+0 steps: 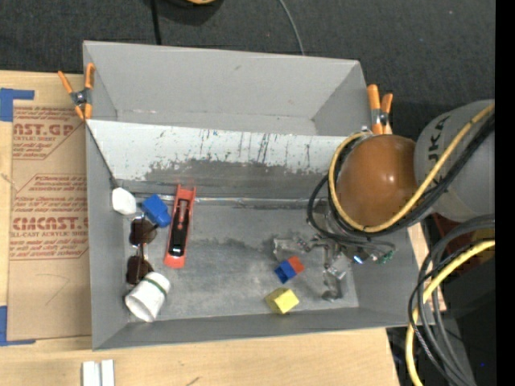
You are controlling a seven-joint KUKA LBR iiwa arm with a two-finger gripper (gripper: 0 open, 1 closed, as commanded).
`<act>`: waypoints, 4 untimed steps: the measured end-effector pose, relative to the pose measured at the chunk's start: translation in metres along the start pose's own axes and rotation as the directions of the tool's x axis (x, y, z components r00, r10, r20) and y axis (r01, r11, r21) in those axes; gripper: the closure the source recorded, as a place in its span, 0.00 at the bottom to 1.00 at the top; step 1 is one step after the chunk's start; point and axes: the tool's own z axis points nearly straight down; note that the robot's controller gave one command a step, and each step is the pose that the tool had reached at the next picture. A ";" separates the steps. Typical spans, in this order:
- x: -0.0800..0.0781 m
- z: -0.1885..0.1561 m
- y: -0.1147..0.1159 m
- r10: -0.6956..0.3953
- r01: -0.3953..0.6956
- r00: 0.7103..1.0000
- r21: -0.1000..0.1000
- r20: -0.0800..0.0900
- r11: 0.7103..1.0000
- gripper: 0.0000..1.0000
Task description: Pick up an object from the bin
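My gripper point(309, 265) hangs low over the right part of the bin floor, below the arm's orange dome. Its two metal fingers are spread open, one fingertip point(282, 243) toward the upper left and the other point(332, 288) toward the lower right. A small blue block point(283, 273) with a small orange piece point(295, 264) against it lies on the floor just left of the gap between the fingers. Nothing is gripped. A yellow block point(283, 301) rests a little lower, near the front wall.
Along the left wall lie a white cap point(123, 202), a blue piece point(156, 211), a red-orange flat tool point(180, 225), brown sunglasses point(141, 249) and a white cup point(147, 296) on its side. Cables loop around the arm at the right.
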 end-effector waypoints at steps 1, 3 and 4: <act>-0.026 0.019 0.025 -0.203 0.203 0.979 0.005 0.006 0.979 1.00; -0.025 -0.028 0.025 -0.205 0.205 0.979 -0.001 0.002 0.979 1.00; -0.009 -0.064 0.009 -0.239 0.239 0.971 0.006 0.009 0.971 1.00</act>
